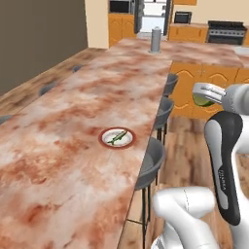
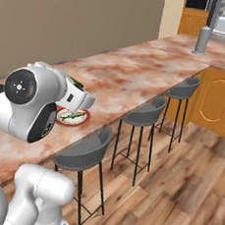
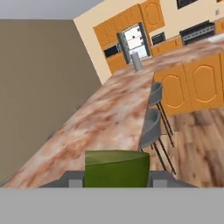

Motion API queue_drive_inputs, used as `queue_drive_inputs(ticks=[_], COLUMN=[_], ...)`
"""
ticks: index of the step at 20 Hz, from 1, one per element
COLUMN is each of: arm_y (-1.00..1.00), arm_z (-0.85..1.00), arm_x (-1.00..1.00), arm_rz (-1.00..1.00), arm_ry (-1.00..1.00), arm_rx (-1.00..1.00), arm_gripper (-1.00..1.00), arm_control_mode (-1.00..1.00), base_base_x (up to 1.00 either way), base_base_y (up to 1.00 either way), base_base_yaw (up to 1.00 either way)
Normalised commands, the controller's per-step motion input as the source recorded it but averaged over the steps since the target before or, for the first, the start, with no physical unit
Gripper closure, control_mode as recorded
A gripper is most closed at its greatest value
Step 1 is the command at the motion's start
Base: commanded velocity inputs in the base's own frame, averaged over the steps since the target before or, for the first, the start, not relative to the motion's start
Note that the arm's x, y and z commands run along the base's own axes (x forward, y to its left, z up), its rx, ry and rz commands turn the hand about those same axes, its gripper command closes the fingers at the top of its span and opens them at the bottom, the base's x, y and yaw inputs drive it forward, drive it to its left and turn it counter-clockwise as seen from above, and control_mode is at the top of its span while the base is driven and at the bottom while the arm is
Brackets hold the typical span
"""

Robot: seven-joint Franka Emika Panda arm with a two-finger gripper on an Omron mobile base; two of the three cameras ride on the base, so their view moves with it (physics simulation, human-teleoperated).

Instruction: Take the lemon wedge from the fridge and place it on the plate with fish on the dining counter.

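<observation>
Lemon wedge (image 3: 116, 169) sits clamped between the gripper (image 1: 204, 98) fingers, held in the air off the dining counter (image 1: 73, 146) edge, beside the plate (image 1: 116, 138) bearing fish (image 1: 115, 137); retrieval appears complete, placement on that plate remains outstanding.

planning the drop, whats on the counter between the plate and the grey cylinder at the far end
Nothing: in the left base view, bare marbled counter runs from the plate to the grey cylinder.
</observation>
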Motion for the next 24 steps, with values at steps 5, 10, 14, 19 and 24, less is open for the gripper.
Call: queue_drive_inputs(ticks=[5, 10, 14, 19, 24], arm_y=[0.00, 0.38, 0.52, 0.06, 0.00], arm_z=[0.00, -0.42, -0.87, -0.37, -0.67], arm_x=[0.00, 0.34, 0.80, 1.00, 1.00], arm_rz=[0.00, 0.25, 0.36, 0.10, 0.00], arm_ry=[0.00, 0.37, 0.74, 0.42, 0.18], arm_rx=[0.00, 0.04, 0.09, 0.01, -0.02], arm_gripper=[1.00, 1.00, 1.00, 1.00, 1.00], arm_control_mode=[1.00, -1.00, -1.00, -1.00, -1.00], base_base_x=[0.95, 0.25, 0.00, 0.00, 0.00], base_base_y=[0.35, 0.25, 0.00, 0.00, 0.00], base_base_yaw=[0.38, 0.17, 0.00, 0.00, 0.00])
